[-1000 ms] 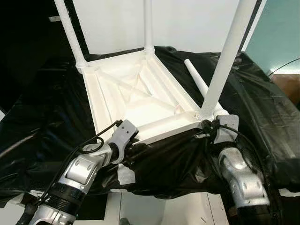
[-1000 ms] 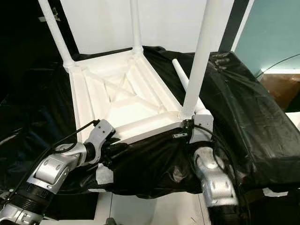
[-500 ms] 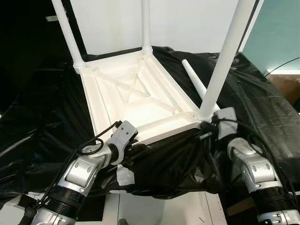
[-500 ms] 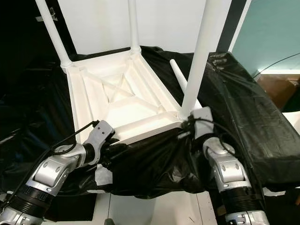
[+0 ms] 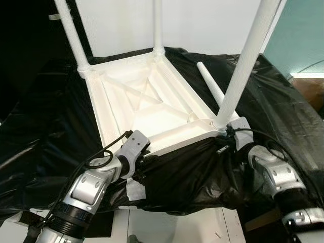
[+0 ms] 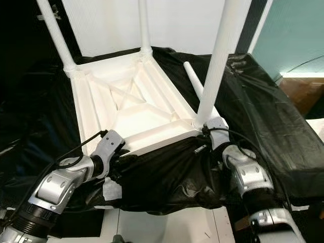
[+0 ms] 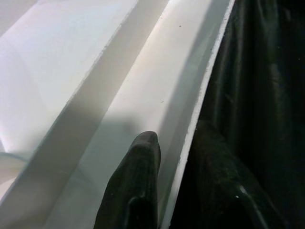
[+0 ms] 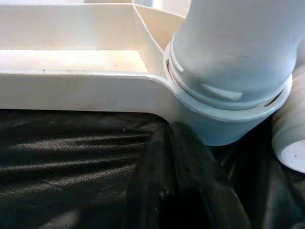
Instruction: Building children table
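The white children's tabletop lies upside down on black plastic sheeting. Three white legs stand up from its corners: near right, far left and far right. A loose fourth leg lies on the sheet to the right. My left gripper is at the near-left part of the rim, one finger inside and the other outside. My right gripper sits just under the near-right corner socket, its fingers pressed together on the sheeting.
The black sheeting drapes over the support's front edge, with white floor below. A raised, plastic-covered ridge runs along the right. A white wall is behind and a teal wall at the far right.
My right forearm has swung outward to the right while its gripper stayed at the near-right corner. The left arm holds the same spot. The camera shifted slightly.
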You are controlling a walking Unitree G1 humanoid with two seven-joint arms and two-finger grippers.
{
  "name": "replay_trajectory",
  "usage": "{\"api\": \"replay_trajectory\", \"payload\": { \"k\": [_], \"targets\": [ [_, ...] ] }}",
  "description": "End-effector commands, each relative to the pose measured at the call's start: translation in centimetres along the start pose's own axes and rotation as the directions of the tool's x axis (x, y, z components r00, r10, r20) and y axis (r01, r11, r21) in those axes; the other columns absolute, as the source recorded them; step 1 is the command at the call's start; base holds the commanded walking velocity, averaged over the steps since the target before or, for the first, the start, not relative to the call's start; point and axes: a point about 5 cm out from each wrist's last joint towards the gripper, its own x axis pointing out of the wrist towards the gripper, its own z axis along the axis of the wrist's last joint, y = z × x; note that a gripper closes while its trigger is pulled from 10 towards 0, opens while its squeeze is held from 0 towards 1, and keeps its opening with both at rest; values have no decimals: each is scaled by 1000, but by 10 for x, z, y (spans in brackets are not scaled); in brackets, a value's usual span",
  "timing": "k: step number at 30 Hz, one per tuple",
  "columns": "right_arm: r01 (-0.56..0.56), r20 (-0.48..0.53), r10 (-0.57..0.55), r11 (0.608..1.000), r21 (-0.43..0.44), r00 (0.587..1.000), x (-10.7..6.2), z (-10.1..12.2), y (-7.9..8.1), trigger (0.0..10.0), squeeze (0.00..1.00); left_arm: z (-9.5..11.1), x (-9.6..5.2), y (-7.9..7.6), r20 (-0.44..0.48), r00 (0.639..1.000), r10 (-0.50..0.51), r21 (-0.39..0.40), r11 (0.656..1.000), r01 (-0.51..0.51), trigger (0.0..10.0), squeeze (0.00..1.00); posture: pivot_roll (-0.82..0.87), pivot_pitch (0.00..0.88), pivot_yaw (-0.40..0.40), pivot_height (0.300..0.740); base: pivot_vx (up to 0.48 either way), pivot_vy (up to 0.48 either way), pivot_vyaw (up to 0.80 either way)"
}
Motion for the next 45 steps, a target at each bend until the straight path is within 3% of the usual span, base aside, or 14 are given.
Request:
{"api": "replay_trajectory", "payload": {
  "k": [1, 2, 18, 19, 20, 22, 23, 24, 26, 27, 35, 38, 40, 45],
  "targets": [
    [95, -30, -96, 995, -25, 995, -6, -2, -23, 10000, 0, -26, 2, -11, -108, 992, -63, -58, 997, 57, 10000, 0, 10, 72, -17, 740, 0, 0, 0],
    [128, -36, -130, 990, -49, 991, -4, 2, -35, 10000, 0, -31, -3, -14, -129, 987, -94, -61, 994, 87, 10000, 0, 12, 72, -18, 740, 0, 0, 0],
    [134, -50, -138, 988, -73, 989, 3, 2, -37, 10000, 0, -39, -9, -21, -158, 974, -159, -54, 987, 153, 10000, 0, 18, 72, -16, 740, 0, 0, 0],
    [165, -42, -169, 982, -89, 985, 10, 9, -40, 10000, 0, -41, -12, -26, -166, 965, -205, -57, 978, 198, 6275, 0, 25, 78, -11, 740, 0, 0, 0],
    [165, -42, -169, 982, -89, 985, 10, 9, -40, 10000, 0, -41, -12, -26, -166, 965, -205, -57, 978, 198, 6275, 0, 25, 78, -11, 740, 0, 0, 0],
    [252, -1, -253, 963, -97, 968, 21, 29, -47, 10000, 0, -48, -16, -41, -177, 935, -307, -81, 951, 297, 3255, 0, 25, 81, -11, 740, 0, 0, 0],
    [252, -1, -253, 963, -97, 968, 21, 29, -47, 10000, 0, -48, -16, -41, -177, 935, -307, -81, 951, 297, 3255, 0, 25, 81, -11, 740, 0, 0, 0],
    [260, 8, -260, 962, -88, 965, 22, 31, -47, 10000, 0, -48, -16, -42, -173, 935, -311, -83, 950, 301, 1961, 0, 22, 80, -12, 740, 0, 0, 0],
    [261, 14, -261, 962, -84, 965, 23, 32, -47, 10000, 0, -48, -16, -43, -170, 936, -309, -84, 951, 299, 1961, 0, 22, 80, -12, 740, 0, 0, 0],
    [259, 25, -258, 964, -65, 966, 25, 33, -45, 10000, 0, -47, -14, -41, -159, 943, -292, -82, 956, 282, 0, 0, 19, 78, -16, 740, 0, 0, 0],
    [193, 84, -190, 981, -25, 978, 35, 28, -8, 10000, 0, -33, -12, -39, -47, 949, -313, -124, 944, 305, 0, 0, -9, 75, -13, 740, 0, 0, 0],
    [226, 66, -224, 974, -29, 972, 36, 22, -8, 10000, 0, -31, -13, -42, -25, 939, -342, -137, 932, 336, 0, 0, -19, 74, -8, 740, 0, 0, 0],
    [307, 49, -306, 952, -9, 951, 38, 20, -19, 10000, 0, -27, -14, -48, 14, 916, -401, -156, 904, 398, 0, 0, -29, 74, 1, 740, 0, 0, 0],
    [368, 53, -368, 930, 9, 928, 39, 32, -34, 10000, 0, -25, -14, -55, 31, 885, -465, -163, 871, 463, 0, 0, -30, 76, 9, 740, 0, 0, 0]
  ]
}}
